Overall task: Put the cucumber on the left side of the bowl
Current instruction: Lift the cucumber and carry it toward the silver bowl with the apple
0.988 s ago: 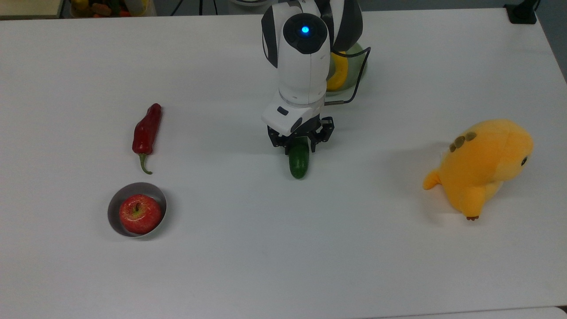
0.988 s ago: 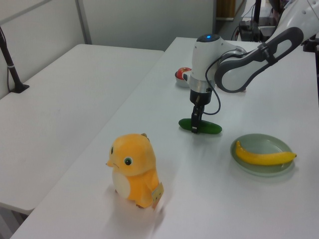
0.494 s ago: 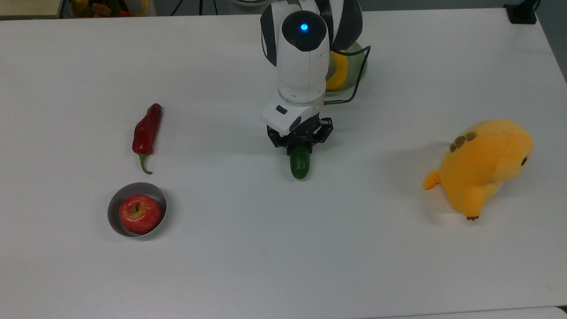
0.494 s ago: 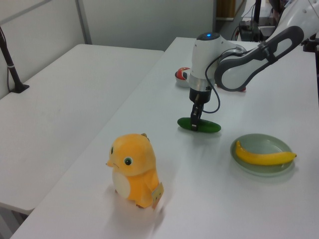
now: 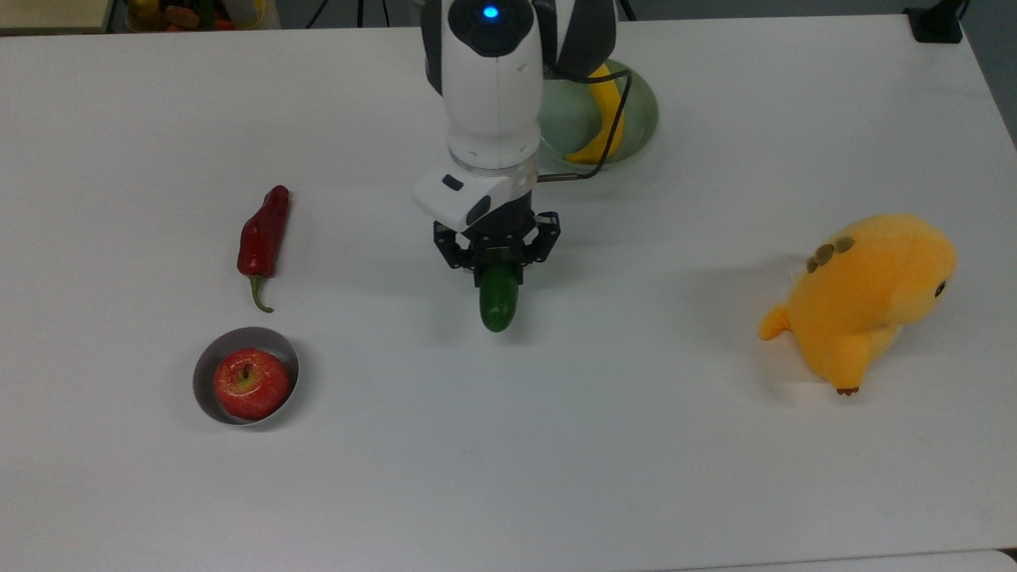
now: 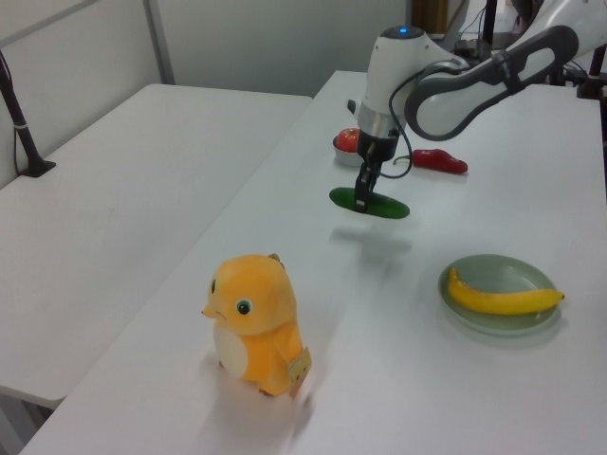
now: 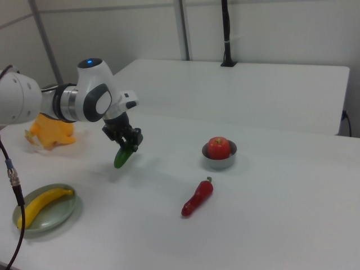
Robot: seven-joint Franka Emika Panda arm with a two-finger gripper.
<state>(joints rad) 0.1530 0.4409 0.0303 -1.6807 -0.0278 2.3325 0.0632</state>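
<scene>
My gripper (image 5: 496, 266) (image 6: 361, 201) (image 7: 129, 148) is shut on the dark green cucumber (image 5: 498, 299) (image 6: 370, 203) (image 7: 123, 157) and holds it level, clear of the white table, its shadow on the surface beneath. The small grey bowl (image 5: 208, 366) (image 6: 338, 145) (image 7: 220, 161) sits well off toward the top view's lower left with a red apple (image 5: 250, 383) (image 7: 219, 147) inside. In the right view the bowl stands to the right of the held cucumber.
A red chili pepper (image 5: 264, 236) (image 6: 438, 161) (image 7: 197, 198) lies beside the bowl. A pale green dish (image 5: 639, 109) (image 6: 484, 275) (image 7: 61, 215) holds a banana (image 5: 601, 119) (image 6: 503, 298) (image 7: 40, 205). An orange plush toy (image 5: 864, 298) (image 6: 254, 323) (image 7: 52, 132) sits at the top view's right.
The gripper has risen with the cucumber off the table and shifted toward the top view's left, nearer the bowl. More of the green dish and banana is uncovered.
</scene>
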